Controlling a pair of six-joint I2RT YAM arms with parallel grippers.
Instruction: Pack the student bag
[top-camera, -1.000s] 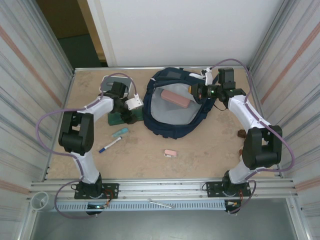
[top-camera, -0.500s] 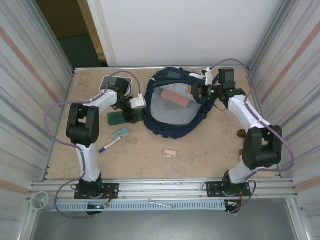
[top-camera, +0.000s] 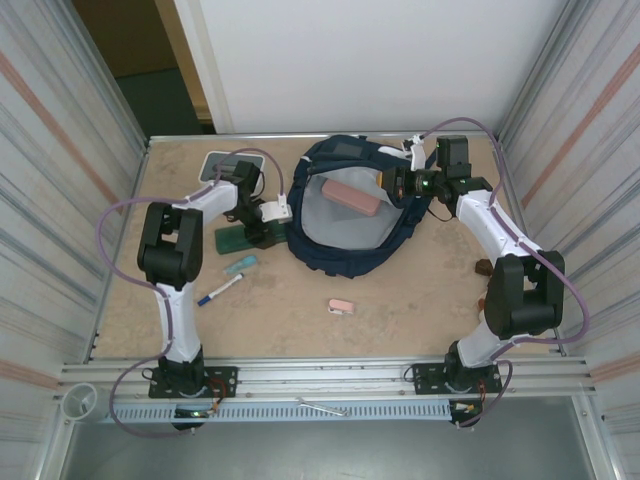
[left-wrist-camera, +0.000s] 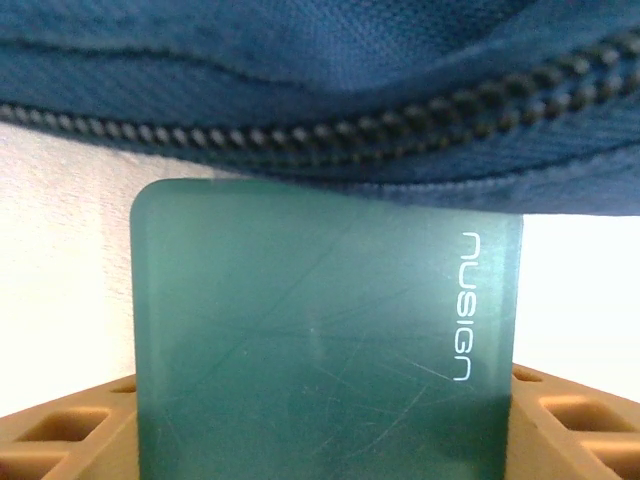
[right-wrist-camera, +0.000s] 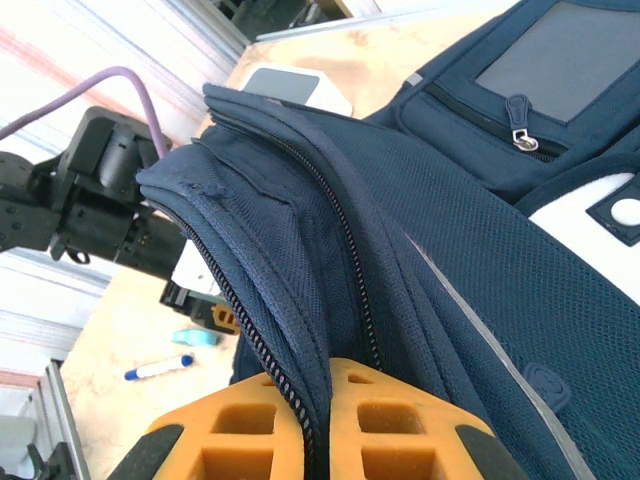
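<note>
The student bag (top-camera: 345, 262) is lying open at the back middle of the table, with a pink case (top-camera: 349, 196) resting inside. The right gripper (right-wrist-camera: 322, 425) is clenching the bag's zippered right rim. The left gripper (top-camera: 262, 228) is sitting at the bag's left edge, a green translucent slab (left-wrist-camera: 320, 340) lying between its fingers; they are pinching it.

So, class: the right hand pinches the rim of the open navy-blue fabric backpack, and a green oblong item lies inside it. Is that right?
Not quite: the oblong item lying inside the navy-blue fabric backpack is pink, not green, as the top external view shows. The right hand does pinch the rim.
</note>
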